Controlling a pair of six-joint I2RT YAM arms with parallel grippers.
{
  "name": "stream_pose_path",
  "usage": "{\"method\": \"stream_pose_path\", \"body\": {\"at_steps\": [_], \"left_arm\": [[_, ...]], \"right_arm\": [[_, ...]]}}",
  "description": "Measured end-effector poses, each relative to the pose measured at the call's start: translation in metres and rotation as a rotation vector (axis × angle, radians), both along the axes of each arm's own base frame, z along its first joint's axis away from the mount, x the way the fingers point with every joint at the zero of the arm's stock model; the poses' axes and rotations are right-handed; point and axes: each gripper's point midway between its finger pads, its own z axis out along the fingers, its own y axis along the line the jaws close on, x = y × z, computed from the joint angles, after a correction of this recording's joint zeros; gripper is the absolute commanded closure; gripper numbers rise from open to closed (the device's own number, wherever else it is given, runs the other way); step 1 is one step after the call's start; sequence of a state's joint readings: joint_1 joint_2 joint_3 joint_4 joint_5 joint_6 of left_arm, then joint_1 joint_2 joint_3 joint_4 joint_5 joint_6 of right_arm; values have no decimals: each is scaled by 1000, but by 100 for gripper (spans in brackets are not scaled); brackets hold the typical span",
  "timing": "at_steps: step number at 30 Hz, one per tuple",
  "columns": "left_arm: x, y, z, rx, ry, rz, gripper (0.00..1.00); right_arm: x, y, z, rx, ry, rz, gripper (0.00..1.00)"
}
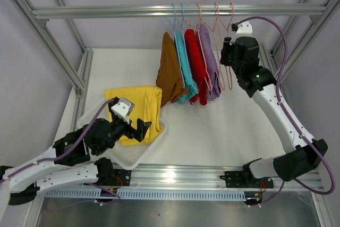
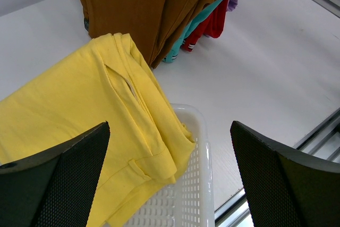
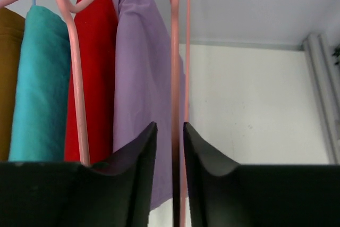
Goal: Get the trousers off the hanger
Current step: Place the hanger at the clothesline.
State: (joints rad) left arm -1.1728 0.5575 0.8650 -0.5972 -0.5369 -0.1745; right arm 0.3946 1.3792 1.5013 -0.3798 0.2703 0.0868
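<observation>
Yellow trousers point(image 1: 137, 101) lie folded in a white basket point(image 1: 142, 156), also in the left wrist view point(image 2: 79, 104). My left gripper point(image 1: 139, 129) is open and empty well above their near edge point(image 2: 170, 174). Brown point(image 1: 170, 73), teal point(image 1: 185, 62), red point(image 1: 195, 62) and lilac point(image 1: 209, 62) trousers hang on hangers from the rail point(image 1: 106, 11). My right gripper point(image 1: 227, 51) is at the empty pink hanger point(image 3: 175, 51) right of the lilac trousers point(image 3: 141, 62). Its jaws are closed to a narrow gap around the hanger's rod point(image 3: 170, 126).
The basket's perforated rim point(image 2: 199, 184) sits at the table's front left. Aluminium frame posts point(image 1: 58, 51) stand at both sides. More empty pink hangers point(image 1: 229, 78) hang by the right gripper. A metal rail point(image 1: 180, 176) runs along the table's near edge.
</observation>
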Motion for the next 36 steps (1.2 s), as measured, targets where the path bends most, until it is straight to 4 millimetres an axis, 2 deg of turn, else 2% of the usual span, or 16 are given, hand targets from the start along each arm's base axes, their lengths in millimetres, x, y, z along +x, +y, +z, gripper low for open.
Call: {"method": "stream_pose_path", "body": {"at_steps": [2,5,6,8,11,19,26,31,36], "left_arm": [[0,-1,-1,6,3,0,1],[1,-1,-3,15,6,2,0],[1,-1,-4,17,7,3,1],[1,-1,-5,21,9,4,0],[2,-3,-7,23,17,8,1],[7,1,-6,-18,42,54,1],[30,14,-11,-54,113,194,1],[54,31,-4,-116,165,314,1],[77,60,13,-167,156,463,1]], "right_arm": [[-1,1,-4,3,9,6,50],[-5,2,-14,3,29,14,43],[-7,2,-17,2,37,17,36],[-11,1,-20,5,44,20,29],[-21,-2,-16,10,33,24,23],[-65,-23,27,55,-87,14,16],[-103,-52,51,87,-184,-40,12],[-112,-70,51,112,-196,-113,12],[-112,-83,23,127,-144,-169,11]]}}
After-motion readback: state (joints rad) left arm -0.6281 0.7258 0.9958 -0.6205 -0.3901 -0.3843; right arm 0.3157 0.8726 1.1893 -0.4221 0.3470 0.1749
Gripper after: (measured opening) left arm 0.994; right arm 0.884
